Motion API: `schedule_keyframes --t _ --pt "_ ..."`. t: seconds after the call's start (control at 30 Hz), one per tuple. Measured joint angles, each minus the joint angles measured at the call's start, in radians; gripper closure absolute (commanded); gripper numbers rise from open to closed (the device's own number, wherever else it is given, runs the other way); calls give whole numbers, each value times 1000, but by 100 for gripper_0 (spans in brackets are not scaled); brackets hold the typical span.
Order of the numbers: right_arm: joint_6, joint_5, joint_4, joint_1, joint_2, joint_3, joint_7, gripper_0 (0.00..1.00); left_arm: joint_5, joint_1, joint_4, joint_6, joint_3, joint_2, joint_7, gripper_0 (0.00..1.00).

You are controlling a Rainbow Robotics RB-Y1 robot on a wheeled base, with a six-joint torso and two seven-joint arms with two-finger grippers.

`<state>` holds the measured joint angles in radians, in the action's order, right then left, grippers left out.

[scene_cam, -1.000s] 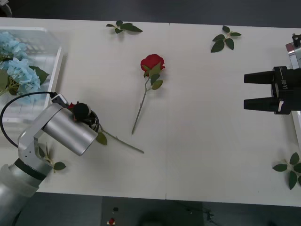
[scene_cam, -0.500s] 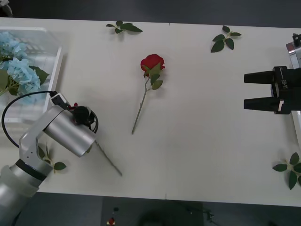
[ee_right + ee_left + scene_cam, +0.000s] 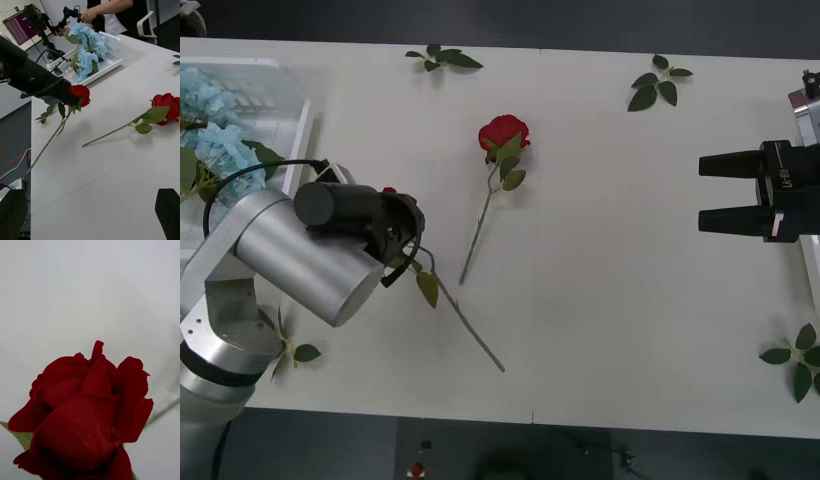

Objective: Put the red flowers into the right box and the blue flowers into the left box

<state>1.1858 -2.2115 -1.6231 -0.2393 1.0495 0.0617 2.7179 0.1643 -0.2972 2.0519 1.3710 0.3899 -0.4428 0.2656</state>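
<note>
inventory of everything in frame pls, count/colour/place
red flowers: 2, deep red; one lying mid-table, one held off the table by the left gripper, stem trailing toward the near edge
blue flowers: several, pale blue, in the left box
left box: 1, translucent white, far left of table
leaf sprigs: 4, green, loose near the table edges
table: 1, white
left gripper: shut on a rose, left of centre
right gripper: black fingers open, parked at the right edge
</note>
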Motion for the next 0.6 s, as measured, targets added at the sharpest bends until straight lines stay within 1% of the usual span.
schedule_keyframes --t 0.13,0.23,0.37,0.5,0.6 --pt "0 -2 0 0 0 0 0 0 103 22 141 3 -99 0 119 100" --pt "0 -11 0 0 0 0 0 0 153 36 178 -46 -162 0 302 100" --pt "1 -27 0 0 0 0 0 0 157 52 141 -262 -190 0 606 100" --pt "11 -40 0 0 0 0 0 0 159 54 31 -519 -191 0 894 100" --pt "24 -56 0 0 0 0 0 0 208 54 -37 -671 -191 0 1080 100"
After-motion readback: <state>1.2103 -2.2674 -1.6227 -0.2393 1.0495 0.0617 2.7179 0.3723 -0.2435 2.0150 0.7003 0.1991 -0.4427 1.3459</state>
